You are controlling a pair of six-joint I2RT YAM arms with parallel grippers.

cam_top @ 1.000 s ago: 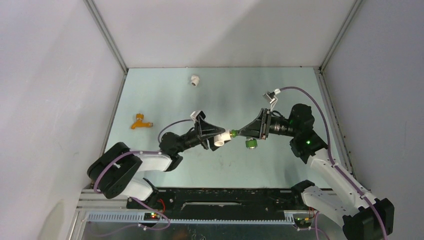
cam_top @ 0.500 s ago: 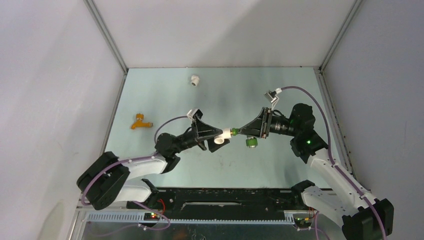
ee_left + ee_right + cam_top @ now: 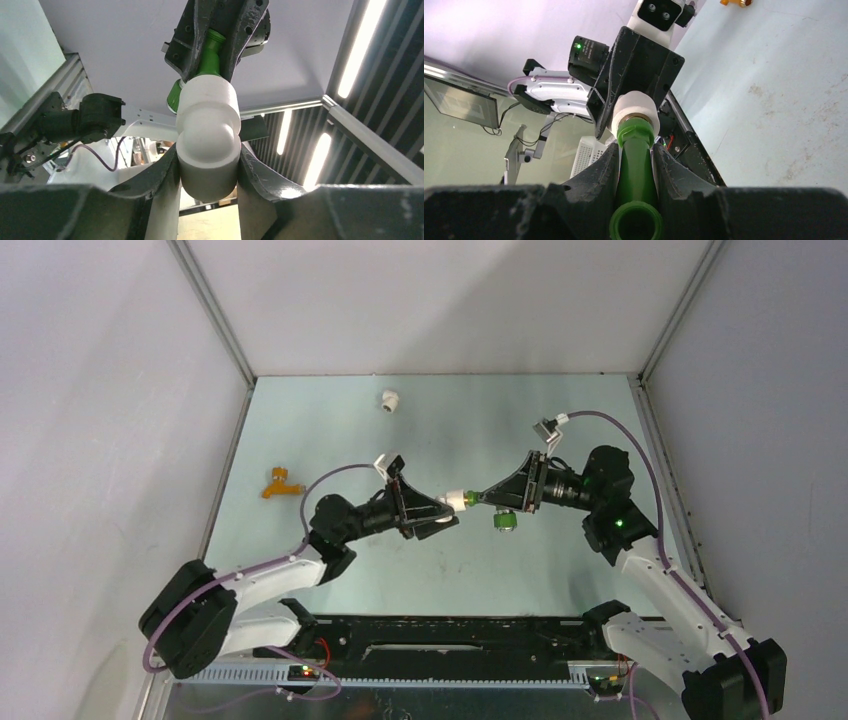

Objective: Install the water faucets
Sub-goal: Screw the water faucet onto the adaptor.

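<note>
Your left claw [image 3: 444, 516] reaches toward the table's middle from about 8 o'clock in the top view. It is clamped on a white elbow fitting [image 3: 452, 501]. In the left wrist view its two fingers [image 3: 167, 170] press against both sides of the elbow's lower barrel, and the free opening points away from the camera.

Your right claw [image 3: 483, 498] comes in from about 3 o'clock. It is closed tight on the green faucet [image 3: 472, 499], and the right wrist view shows the green stem [image 3: 636, 145] pinched between the two pads. The faucet's hex collar sits right at the mouth of the white elbow, nose to nose with it. How far the thread sits inside, you cannot tell. The faucet's round end [image 3: 505, 523] hangs below the stem, toward 5 o'clock.

Both parts are held up off the table [image 3: 330, 430], between the two claws.

The orange faucet [image 3: 282, 483] lies flat at the table's 9 o'clock side, well apart from both arms. A second white elbow [image 3: 390, 400] rests near the far edge, around 11 o'clock.
</note>
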